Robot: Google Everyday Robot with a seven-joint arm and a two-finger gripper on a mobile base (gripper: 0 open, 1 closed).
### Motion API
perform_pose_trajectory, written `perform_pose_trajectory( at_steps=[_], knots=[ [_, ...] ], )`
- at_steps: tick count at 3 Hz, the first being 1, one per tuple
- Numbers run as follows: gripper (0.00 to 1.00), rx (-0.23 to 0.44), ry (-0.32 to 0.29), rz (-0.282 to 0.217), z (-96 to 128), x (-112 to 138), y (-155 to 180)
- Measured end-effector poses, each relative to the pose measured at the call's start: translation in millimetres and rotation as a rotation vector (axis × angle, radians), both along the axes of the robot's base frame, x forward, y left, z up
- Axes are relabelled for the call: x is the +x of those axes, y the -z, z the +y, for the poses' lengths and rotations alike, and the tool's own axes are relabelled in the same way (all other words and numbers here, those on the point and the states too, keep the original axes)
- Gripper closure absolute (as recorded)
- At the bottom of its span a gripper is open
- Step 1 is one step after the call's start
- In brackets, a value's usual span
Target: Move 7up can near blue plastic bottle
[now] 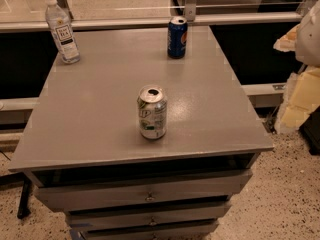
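**Three containers stand untouched, and the claw is partly in sight**

The claw appears only partly in the frame, wide open and with hold of nothing. Pale, blurred shapes (302, 84) at the right edge are part of the claw.

The 7up can (152, 112) stands upright near the middle of the grey worktop (90, 119), slightly toward the lower edge, with nothing touching it. A dark blue can (177, 37) stands upright at the top centre. The blue plastic bottle (61, 30) stands upright in the upper left corner, well apart from the 7up can. Drawers (145, 194) sit below the worktop.

The task looks barely begun, with the approach still to be made. The next move calls for bringing the claw over the 7up can, closing on its sides, then carrying it toward the upper left without tipping the bottle.
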State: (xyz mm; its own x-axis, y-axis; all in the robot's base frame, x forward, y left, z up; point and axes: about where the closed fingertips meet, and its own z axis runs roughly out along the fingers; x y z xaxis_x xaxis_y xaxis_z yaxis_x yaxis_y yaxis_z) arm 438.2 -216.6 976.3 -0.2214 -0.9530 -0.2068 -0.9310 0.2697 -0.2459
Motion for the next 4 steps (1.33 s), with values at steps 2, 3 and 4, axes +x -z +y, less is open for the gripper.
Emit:
perform_pose_trajectory(
  at_steps=[2,3,4],
  knots=[
    [0.0,0.027,-0.01,-0.01,8.0,1.0,1.1],
    [0.0,0.13,-0.009,-0.02,29.9,8.8,12.7],
    [0.0,0.293,-0.034,-0.032,71.5,18.8,26.2]
  ],
)
